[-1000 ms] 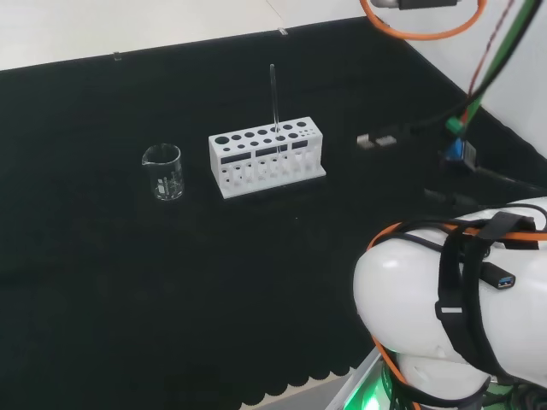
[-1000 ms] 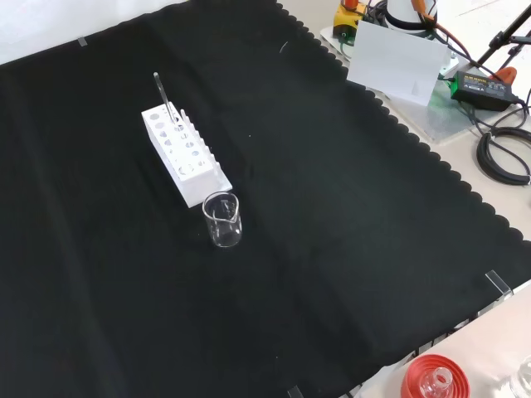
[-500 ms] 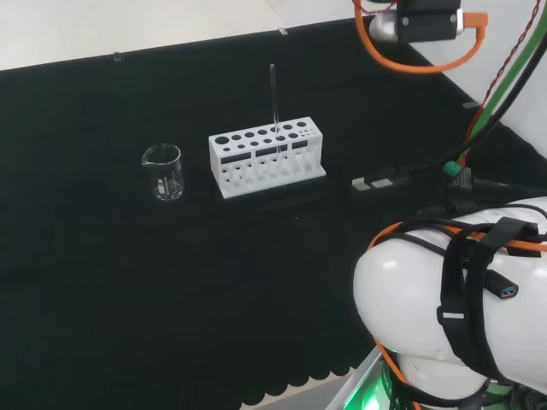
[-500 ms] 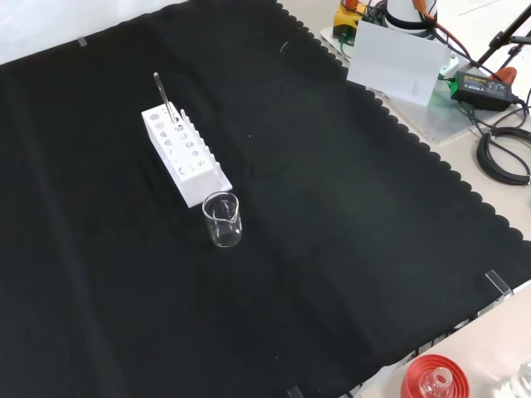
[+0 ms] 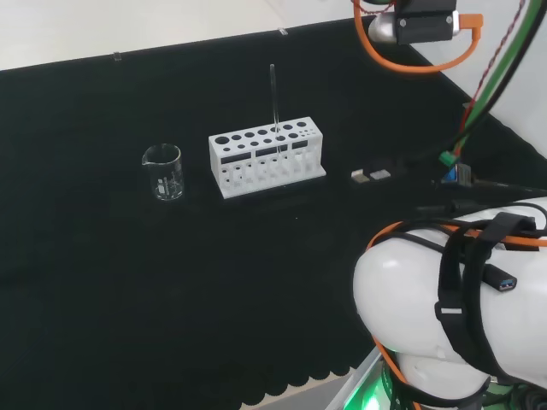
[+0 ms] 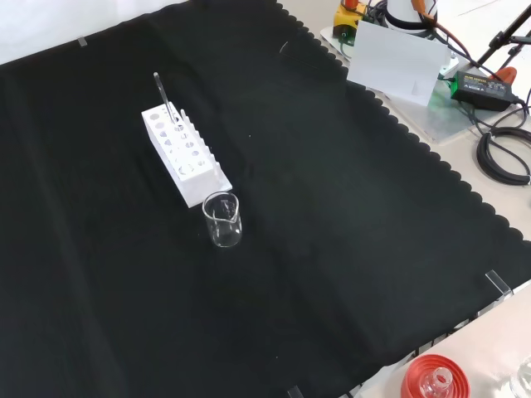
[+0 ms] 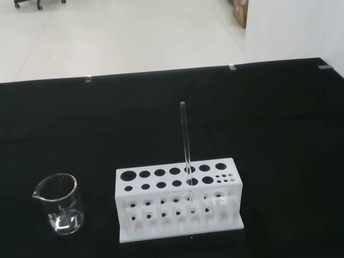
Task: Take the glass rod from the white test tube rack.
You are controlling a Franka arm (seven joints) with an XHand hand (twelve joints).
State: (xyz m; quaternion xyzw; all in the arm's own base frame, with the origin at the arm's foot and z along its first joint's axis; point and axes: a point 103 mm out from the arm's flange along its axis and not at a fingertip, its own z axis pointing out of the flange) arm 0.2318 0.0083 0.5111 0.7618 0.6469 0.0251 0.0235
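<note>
Glass rod [image 7: 185, 140] hasn't budged at all. It stands upright in a front-row hole of the white test tube rack [image 7: 177, 207], poking well up above the top, exactly where it was a second ago.

What's actually changed is the arm. In the head view its big white link [image 5: 444, 316] sits about where it was, but the dark block with the orange cable [image 5: 425, 21] at the arm's far end has swung into view up top, and the cables hanging under it have shifted about. So the arm is on the move while the bench stays untouched.

As for the hand, I honestly can't tell how it's set or whether it has hold of anything. Going by the wrist view, the rack is out ahead of the hand and well apart from it, long side facing it. The glass beaker [image 7: 60, 204] stands just beside the rack's end, no farther from the hand than the rack is. Beyond both, the black cloth [image 7: 279, 134] runs on to its far edge.

My read: this is only the approach, with the whole reach and the pick not yet done.
</note>
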